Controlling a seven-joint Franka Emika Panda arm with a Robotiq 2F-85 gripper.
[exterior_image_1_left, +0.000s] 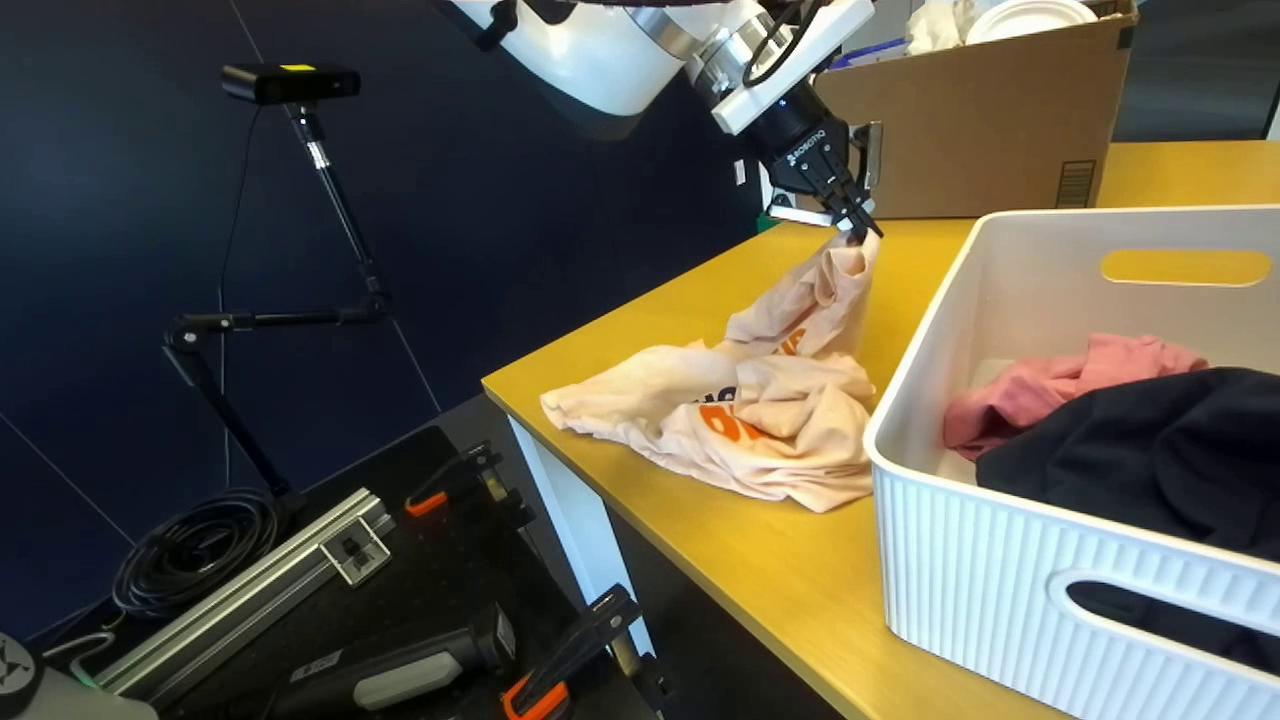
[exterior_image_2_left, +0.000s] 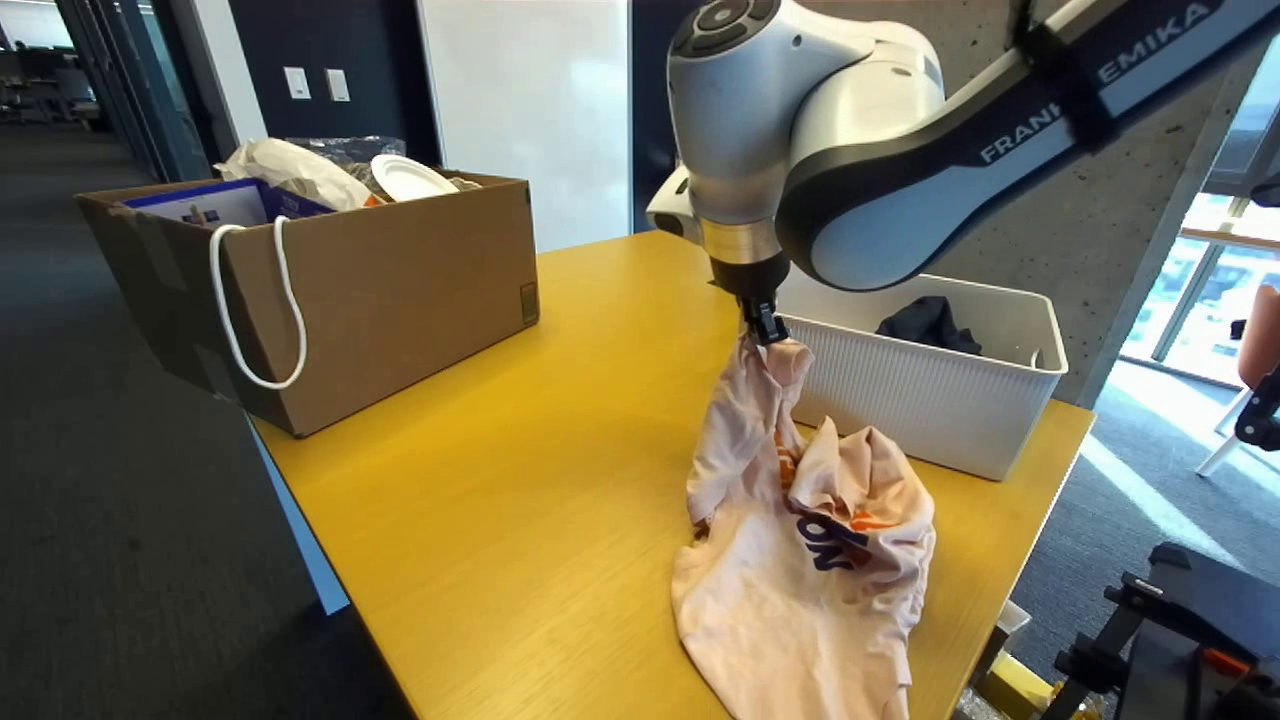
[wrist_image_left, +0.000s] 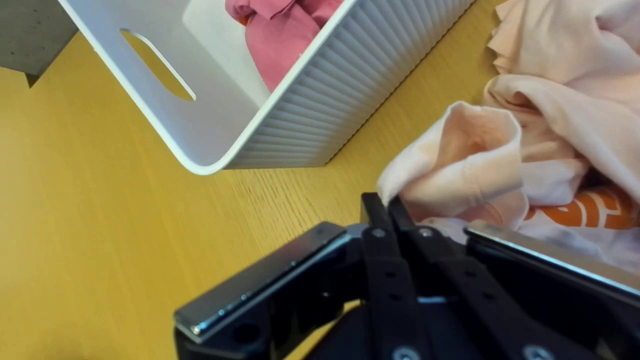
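The gripper (wrist_image_left: 386, 207) had its jaws clenched on a fold of a peach T-shirt (exterior_image_1_left: 780, 400) — the cloth was pinched tight between them. From that grip a wrinkled strip hung down to the tabletop (exterior_image_1_left: 600, 345), where the rest of the T-shirt lay bunched, its orange and navy lettering partly lost in the creases. In an exterior view the heap sat by a corner of the tabletop, one end of the cloth reaching close to the edge there. In the wrist view the pinched part opened into a hemmed loop, much like a sleeve end. Just beside the T-shirt, near one edge of the tabletop, stood a white ribbed bin (exterior_image_1_left: 980, 570); in it lay a pink garment (exterior_image_1_left: 1070, 385) and a dark garment (exterior_image_1_left: 1150, 450), the dark one overlapping the pink. Well apart from the T-shirt, at the opposite edge of the tabletop, rested an open cardboard box (exterior_image_2_left: 410, 300), filled above its rim, with a white plate (exterior_image_2_left: 408, 178) near the top. The Franka arm (exterior_image_2_left: 890, 235) was bent downward at the wrist.
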